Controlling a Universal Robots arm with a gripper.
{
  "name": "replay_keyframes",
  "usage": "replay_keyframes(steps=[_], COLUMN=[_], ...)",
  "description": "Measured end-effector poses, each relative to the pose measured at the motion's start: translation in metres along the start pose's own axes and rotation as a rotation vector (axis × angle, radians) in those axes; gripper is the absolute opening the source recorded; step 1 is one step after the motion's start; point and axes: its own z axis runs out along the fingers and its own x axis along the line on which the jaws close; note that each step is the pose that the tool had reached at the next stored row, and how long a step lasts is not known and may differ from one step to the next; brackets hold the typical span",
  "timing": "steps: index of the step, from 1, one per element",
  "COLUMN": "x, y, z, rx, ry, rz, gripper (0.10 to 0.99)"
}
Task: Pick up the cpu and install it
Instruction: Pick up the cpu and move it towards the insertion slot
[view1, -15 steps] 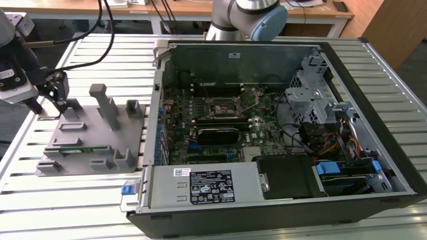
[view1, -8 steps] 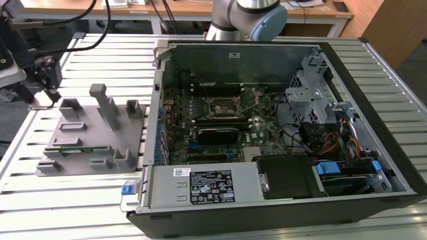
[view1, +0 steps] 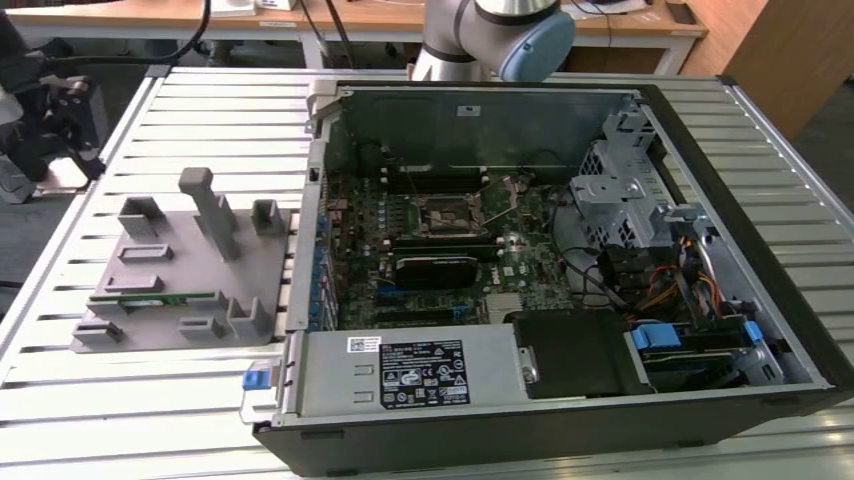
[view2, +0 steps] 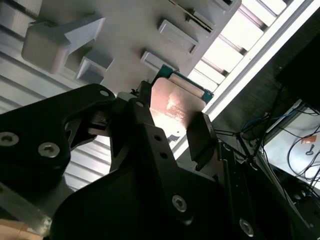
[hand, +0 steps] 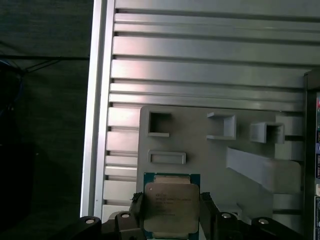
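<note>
The tool (hand: 172, 215) hides both side edges of the cpu (hand: 171, 197).

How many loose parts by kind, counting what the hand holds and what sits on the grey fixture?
cpu: 1, held in the hand
green memory stick: 1, lying on the grey fixture
Total: 2
</note>
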Motion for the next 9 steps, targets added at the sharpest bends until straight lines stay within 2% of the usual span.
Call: replay_keyframes(steps=[9], x=[0.0003], y=[0.0047], z=[-0.0377], rx=[0.000], ry=[0.0000], rz=[0.000], gripper=[0.529])
